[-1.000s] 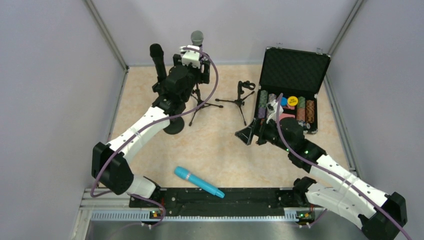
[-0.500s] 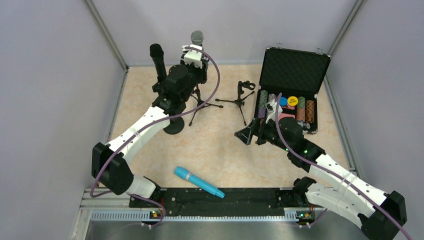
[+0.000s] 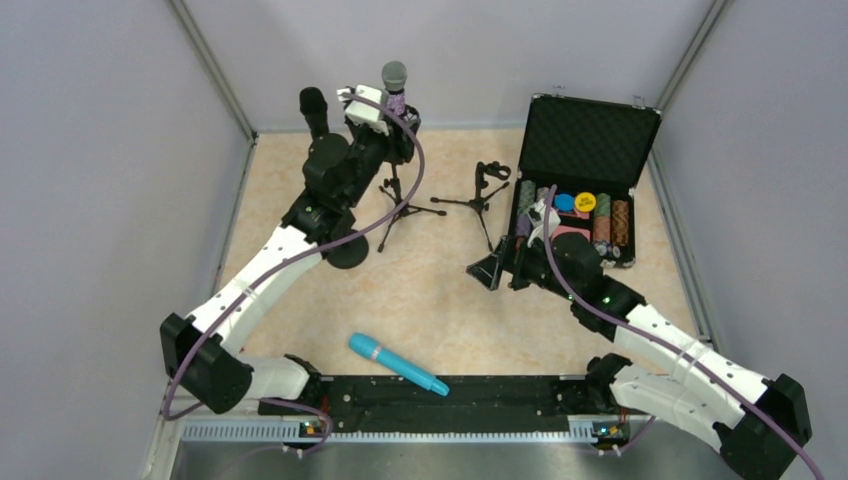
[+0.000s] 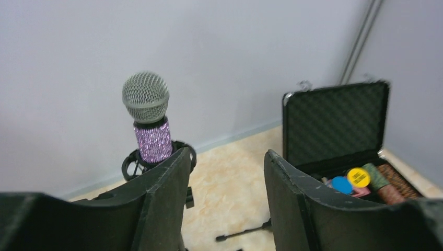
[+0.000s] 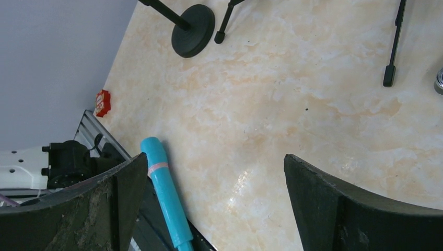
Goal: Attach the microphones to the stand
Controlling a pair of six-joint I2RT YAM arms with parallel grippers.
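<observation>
Since the earlier frame, the left tool (image 4: 227, 155) is shifted beside the purple microphone (image 4: 152, 141), jaws parted and empty; the right tool (image 5: 214, 159) is held wide open.

Three microphones: one black microphone (image 3: 313, 103), one purple glitter microphone (image 3: 394, 82), one cyan microphone (image 3: 398, 364); three stands: one round-base stand (image 3: 348, 252), one taller tripod stand (image 3: 402, 205), one small tripod stand (image 3: 484, 192); one open case (image 3: 592, 135), its chip stacks (image 3: 603, 215) too crowded to count surely; one small red piece (image 5: 102, 103), seen only from the right wrist; two arms, the left arm (image 3: 260, 285) and the right arm (image 3: 670, 345).
</observation>
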